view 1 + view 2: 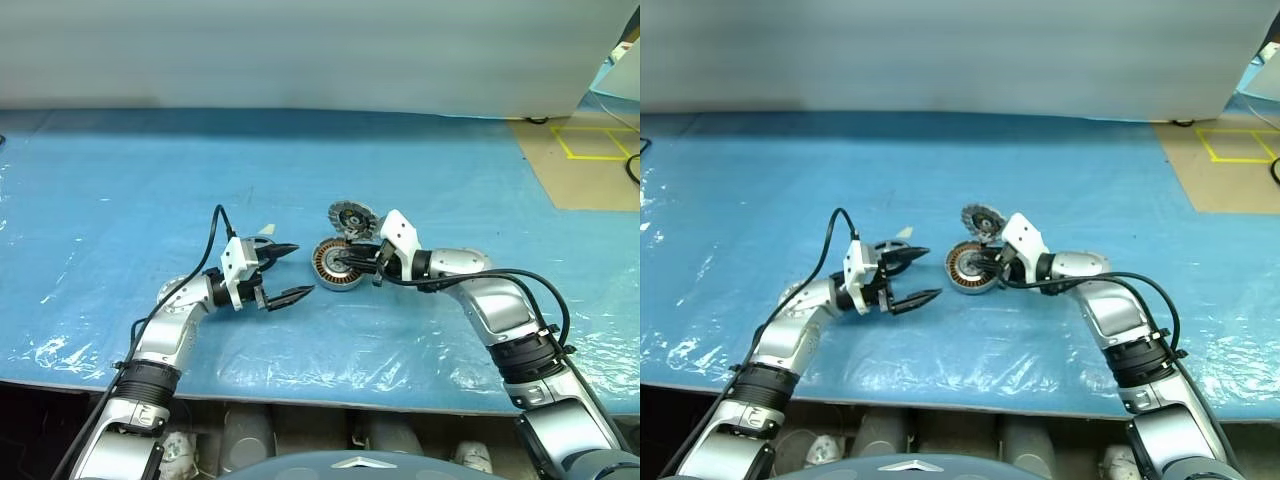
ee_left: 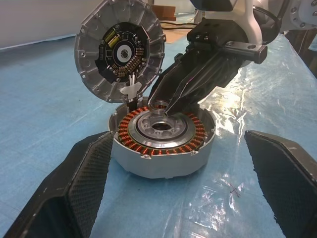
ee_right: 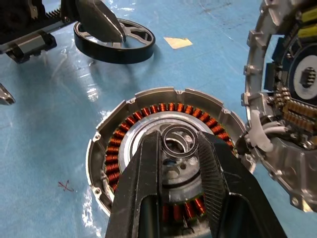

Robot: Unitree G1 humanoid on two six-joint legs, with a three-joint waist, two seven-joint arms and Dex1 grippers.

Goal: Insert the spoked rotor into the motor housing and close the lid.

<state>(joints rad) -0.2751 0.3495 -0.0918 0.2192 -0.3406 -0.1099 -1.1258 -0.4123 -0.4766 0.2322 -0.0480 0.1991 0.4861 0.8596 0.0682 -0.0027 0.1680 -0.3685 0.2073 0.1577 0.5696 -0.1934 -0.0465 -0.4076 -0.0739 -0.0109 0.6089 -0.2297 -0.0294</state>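
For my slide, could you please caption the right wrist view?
Right pincer shut on a small metal ring above the centre of the copper-wound motor housing, its hinged lid standing open beside it.

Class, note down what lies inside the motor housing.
Inside the motor housing: a copper winding ring around a pale hub, with a small metal ring in the right tool. The tool covers the near windings.

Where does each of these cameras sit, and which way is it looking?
Head, both eyes: forward and down over the blue-covered table; both arms show.
Left wrist: along the open left tool toward the motor housing; its fingers show.
Right wrist: down onto the housing; right tool pinches a small ring.
Shared: both wrist views show housing and raised lid.
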